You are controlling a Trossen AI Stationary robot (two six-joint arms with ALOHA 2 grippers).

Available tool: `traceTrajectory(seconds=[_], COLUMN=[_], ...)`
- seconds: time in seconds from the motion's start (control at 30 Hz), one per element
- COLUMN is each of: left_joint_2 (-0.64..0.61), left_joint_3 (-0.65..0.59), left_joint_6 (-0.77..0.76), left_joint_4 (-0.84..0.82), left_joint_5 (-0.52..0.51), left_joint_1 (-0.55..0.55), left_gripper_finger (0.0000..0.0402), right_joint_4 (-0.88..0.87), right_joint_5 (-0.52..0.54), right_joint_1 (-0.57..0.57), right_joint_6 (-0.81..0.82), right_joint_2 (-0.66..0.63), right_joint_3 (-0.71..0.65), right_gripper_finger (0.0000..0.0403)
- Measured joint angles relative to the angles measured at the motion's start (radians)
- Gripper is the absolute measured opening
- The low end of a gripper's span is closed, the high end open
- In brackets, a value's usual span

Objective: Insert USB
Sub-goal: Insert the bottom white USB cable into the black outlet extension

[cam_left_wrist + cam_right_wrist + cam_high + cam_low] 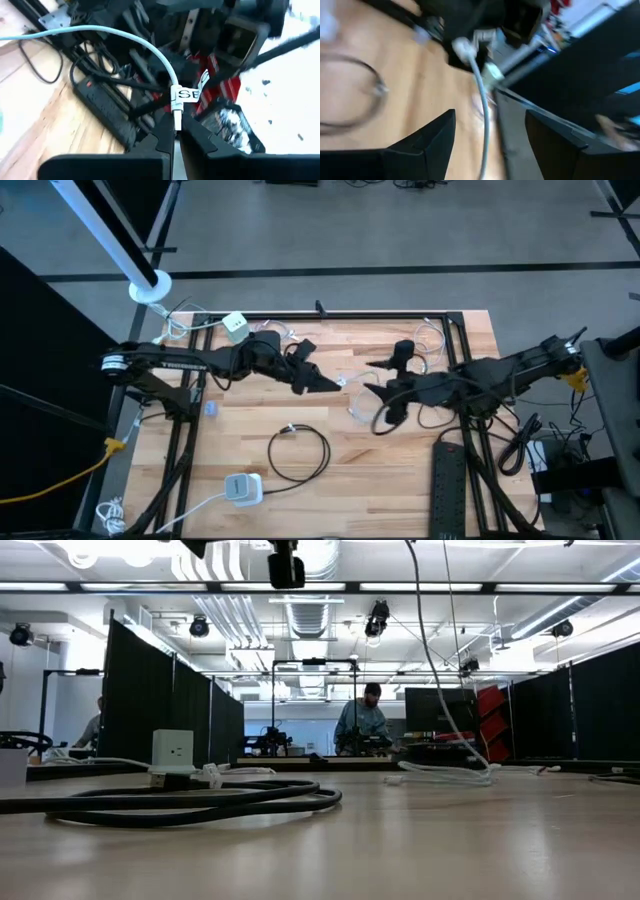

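Two dark arms reach in over a pale wooden worktop [250, 420] framed by black rails, meeting near its middle. At the far left edge a white charger cube [234, 326] lies by tangled thin leads, and a second white adapter [241, 488] lies at the near left edge beside a looped black cable [300, 452]. The left gripper [325, 384] is clenched on the plug end of the pale USB cable [174, 106], which carries a white label and arcs away over the wood. Just right of it the right gripper [378, 418] hangs with its fingers [432, 137] spread apart, holding nothing; the cable runs between them in its wrist view. A black power strip [449, 480] lies along the near right edge. Beyond the worktop the room shows black curtain partitions, bright ceiling strip lights with ducts, and a person [362, 722] standing at a distant bench.
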Motion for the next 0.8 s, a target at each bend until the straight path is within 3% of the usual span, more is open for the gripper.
traceTrajectory(seconds=[0.3,0.57,0.8], left_joint_2=[0.008,0.008,0.008], left_joint_3=[0.0,0.0,0.0], left_joint_6=[0.07,0.081,0.103], left_joint_4=[-0.064,-0.063,-0.064], left_joint_5=[0.084,0.133,0.153], left_joint_1=[-0.002,-0.007,-0.013], left_gripper_finger=[0.0006,0.0006,0.0006], right_joint_4=[0.031,0.033,0.031], right_joint_5=[-0.208,-0.244,-0.245], right_joint_1=[-0.025,-0.028,-0.031], right_joint_6=[0.003,-0.092,-0.083], right_joint_2=[0.101,0.187,0.187], right_joint_3=[0.058,0.134,0.135], right_gripper_finger=[0.0196,0.0171,0.0103])
